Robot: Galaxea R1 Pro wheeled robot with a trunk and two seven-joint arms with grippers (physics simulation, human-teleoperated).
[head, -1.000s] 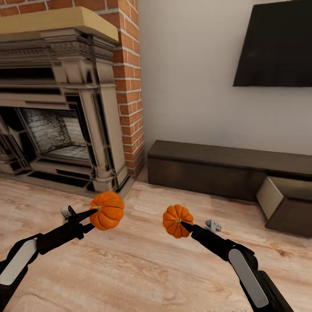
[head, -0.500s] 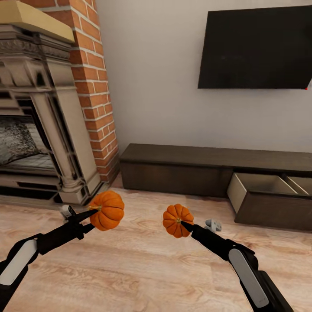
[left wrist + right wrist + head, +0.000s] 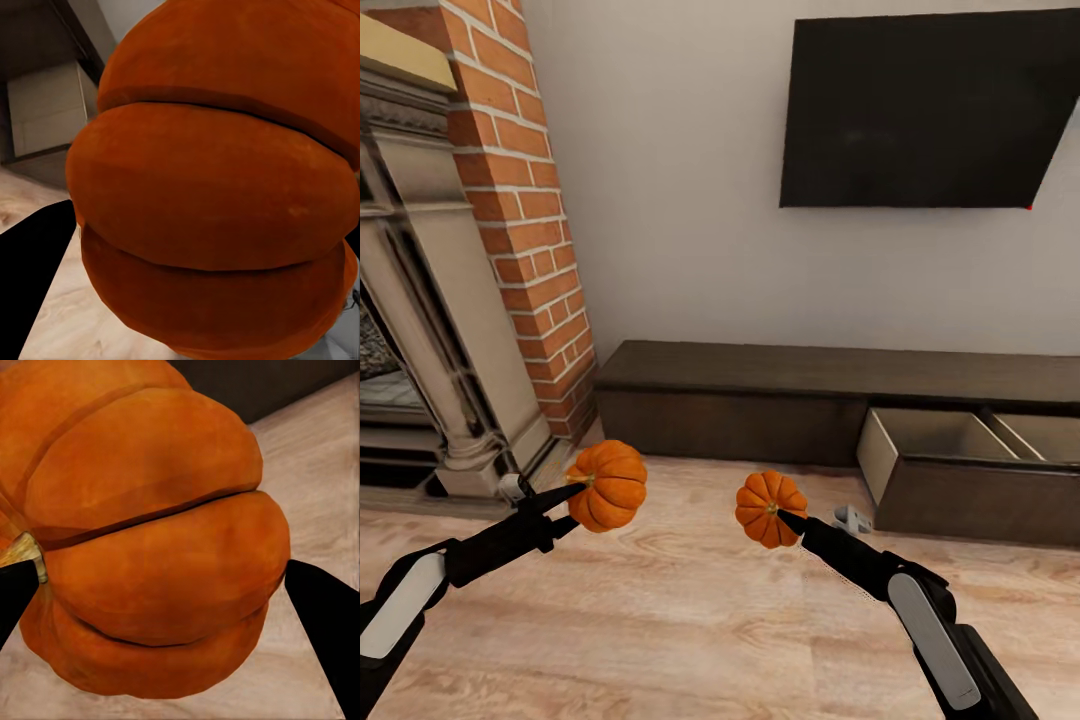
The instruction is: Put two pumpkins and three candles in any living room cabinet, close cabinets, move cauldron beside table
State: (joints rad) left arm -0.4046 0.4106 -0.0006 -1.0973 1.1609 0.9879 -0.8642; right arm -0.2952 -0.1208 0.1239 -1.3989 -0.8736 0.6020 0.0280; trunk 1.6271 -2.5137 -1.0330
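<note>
You have two pumpkins in sight: the larger pumpkin [image 3: 609, 486] and the smaller pumpkin [image 3: 769, 509]. Two grippers, left gripper [image 3: 574, 489] and right gripper [image 3: 784, 517], one to each pumpkin. One cabinet [image 3: 760, 398] along the wall, with one drawer [image 3: 970, 470] pulled open. One wall screen [image 3: 930, 110]. One fireplace [image 3: 420, 330].

Bare wood floor [image 3: 690, 610] lies open between me and the cabinet [image 3: 760, 395]. Its drawer [image 3: 960, 465] stands pulled out at the right, open on top, with a divider inside. The closed front at the left is a flat wall. The brick pillar [image 3: 525, 230] and fireplace [image 3: 420, 330] block my left side.
</note>
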